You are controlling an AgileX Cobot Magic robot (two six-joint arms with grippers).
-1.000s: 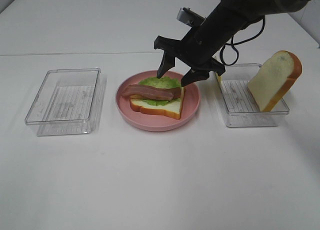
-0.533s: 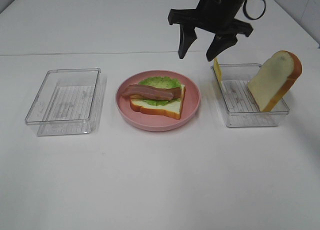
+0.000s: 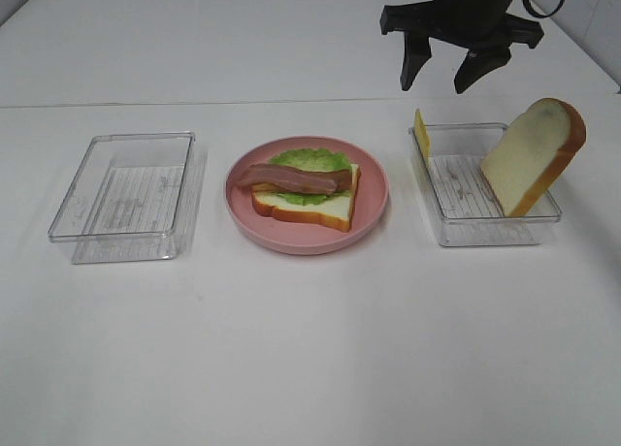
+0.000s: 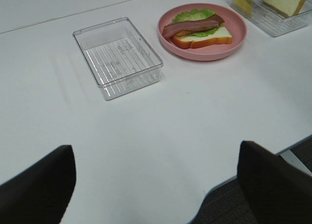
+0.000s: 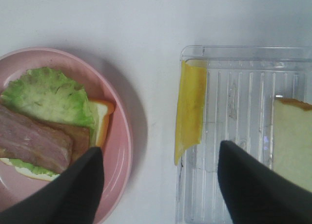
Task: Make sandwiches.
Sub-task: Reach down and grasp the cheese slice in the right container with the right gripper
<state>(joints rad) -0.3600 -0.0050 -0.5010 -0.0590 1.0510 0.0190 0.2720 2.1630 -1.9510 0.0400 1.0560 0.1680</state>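
The half-built sandwich (image 3: 303,186) lies on a round pink plate (image 3: 374,199): one bread slice, green lettuce (image 5: 48,95) and a bacon strip (image 3: 291,178) on top. A second bread slice (image 3: 534,155) leans upright in the right clear tray (image 3: 485,228). A yellow cheese slice (image 3: 422,134) stands against that tray's left wall; it shows in the right wrist view (image 5: 189,109) too. My right gripper (image 3: 444,76) is open and empty, high above the tray's far left corner. My left gripper (image 4: 156,185) is open and empty, far from the plate (image 4: 202,52).
An empty clear tray (image 3: 128,196) stands left of the plate, seen too in the left wrist view (image 4: 117,56). The white table's near edge (image 4: 273,148) shows in the left wrist view.
My right gripper has risen from just over the sandwich and moved right and away, to above the right tray. The bacon stays on the sandwich. Nothing else moved.
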